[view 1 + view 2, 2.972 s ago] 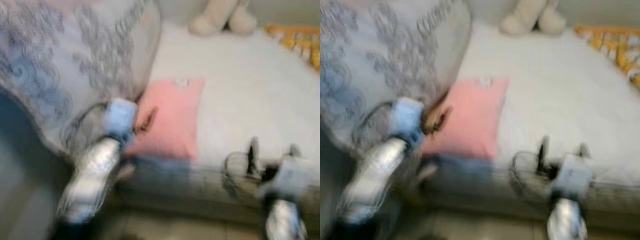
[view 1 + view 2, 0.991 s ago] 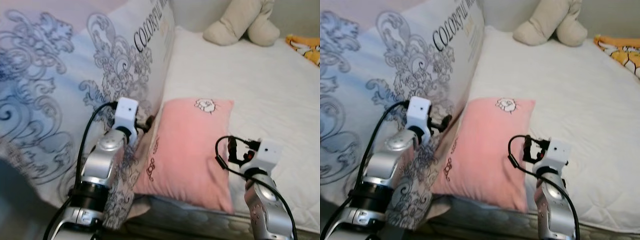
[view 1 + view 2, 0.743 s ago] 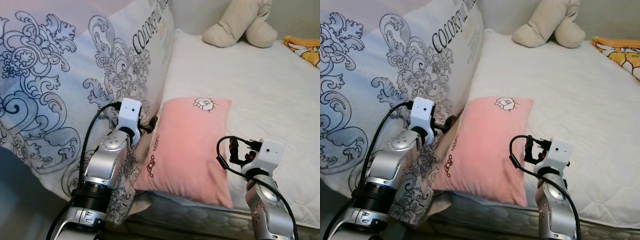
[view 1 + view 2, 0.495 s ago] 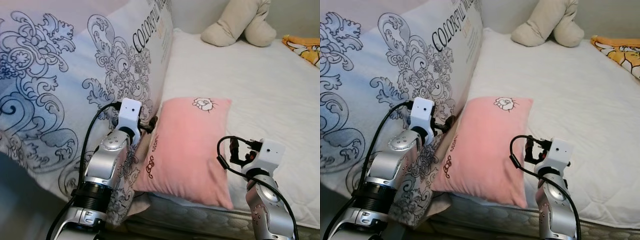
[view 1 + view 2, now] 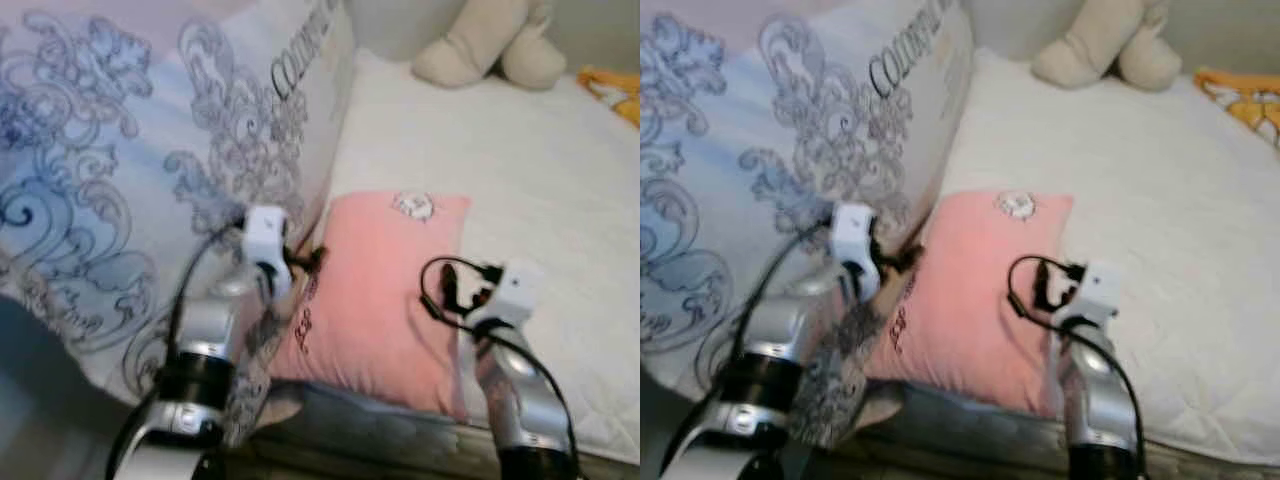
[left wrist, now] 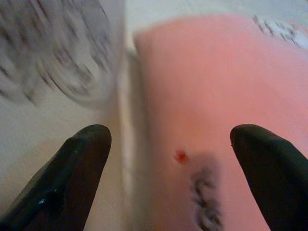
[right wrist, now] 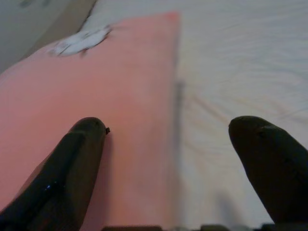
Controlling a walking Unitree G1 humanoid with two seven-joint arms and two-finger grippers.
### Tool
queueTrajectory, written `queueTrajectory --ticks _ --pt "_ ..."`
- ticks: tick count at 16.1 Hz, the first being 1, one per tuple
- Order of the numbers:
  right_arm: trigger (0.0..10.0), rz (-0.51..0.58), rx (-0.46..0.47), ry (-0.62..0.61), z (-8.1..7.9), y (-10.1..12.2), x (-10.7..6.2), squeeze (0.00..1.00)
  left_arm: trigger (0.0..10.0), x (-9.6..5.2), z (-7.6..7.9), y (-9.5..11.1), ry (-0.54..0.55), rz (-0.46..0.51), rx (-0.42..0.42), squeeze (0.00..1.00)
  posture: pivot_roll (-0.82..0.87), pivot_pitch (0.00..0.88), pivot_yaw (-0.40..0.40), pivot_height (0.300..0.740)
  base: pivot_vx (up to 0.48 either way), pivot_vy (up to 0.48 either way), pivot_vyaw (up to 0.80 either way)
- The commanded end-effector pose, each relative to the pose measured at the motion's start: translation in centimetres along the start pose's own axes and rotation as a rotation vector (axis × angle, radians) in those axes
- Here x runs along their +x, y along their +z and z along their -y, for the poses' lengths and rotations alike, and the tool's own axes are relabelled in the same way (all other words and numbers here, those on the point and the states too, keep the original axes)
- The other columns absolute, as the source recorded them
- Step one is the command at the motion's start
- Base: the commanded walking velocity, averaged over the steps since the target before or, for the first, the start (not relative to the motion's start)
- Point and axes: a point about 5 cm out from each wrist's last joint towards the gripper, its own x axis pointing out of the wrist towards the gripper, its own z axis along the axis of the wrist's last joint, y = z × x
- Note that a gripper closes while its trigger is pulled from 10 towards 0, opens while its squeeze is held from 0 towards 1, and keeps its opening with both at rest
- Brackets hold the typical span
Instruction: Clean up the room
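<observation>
A pink pillow (image 5: 385, 290) with a small white emblem lies on the white mattress (image 5: 540, 180), near its front edge. My left gripper (image 5: 312, 262) is open at the pillow's left edge, between it and a big white pillow with grey scroll print (image 5: 130, 170). In the left wrist view the open left gripper (image 6: 168, 134) spans that pink pillow (image 6: 216, 96) edge without gripping it. My right gripper (image 5: 452, 285) is open at the pillow's right edge. The right wrist view has the right gripper (image 7: 168, 127) straddling the border of pink pillow (image 7: 96, 86) and mattress (image 7: 240, 62).
A beige plush toy (image 5: 490, 50) sits at the far end of the bed. An orange patterned cloth (image 5: 615, 95) lies at the far right. The big printed pillow leans over the bed's left side. The mattress front edge (image 5: 400, 430) is just below my arms.
My right gripper has shifted a little left, closer to the pink pillow's right edge. The left gripper stays at the left edge. The picture has gone blurred.
</observation>
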Motion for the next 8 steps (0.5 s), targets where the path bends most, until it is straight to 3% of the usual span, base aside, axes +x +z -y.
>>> queueTrajectory --ticks 1,4,8 --pt "10.0 -0.03 0.005 -0.007 0.0 -0.6 -0.2 0.0 10.0 -0.2 -0.2 0.1 0.001 -0.004 -0.005 0.0 -0.06 0.0 0.006 0.74 0.0 0.0 0.0" --pt "10.0 -0.033 0.015 -0.008 -0.1 -0.6 -0.1 0.0 10.0 -0.3 -0.5 0.2 -0.006 -0.014 -0.022 0.0 -0.06 0.0 0.007 0.74 0.0 0.0 0.0" --pt "10.0 -0.085 0.129 -0.029 0.0 -1.2 -0.7 0.0 10.0 0.0 -1.2 -1.0 -0.007 -0.131 -0.126 0.0 -0.06 0.0 0.001 0.74 0.0 0.0 0.0"
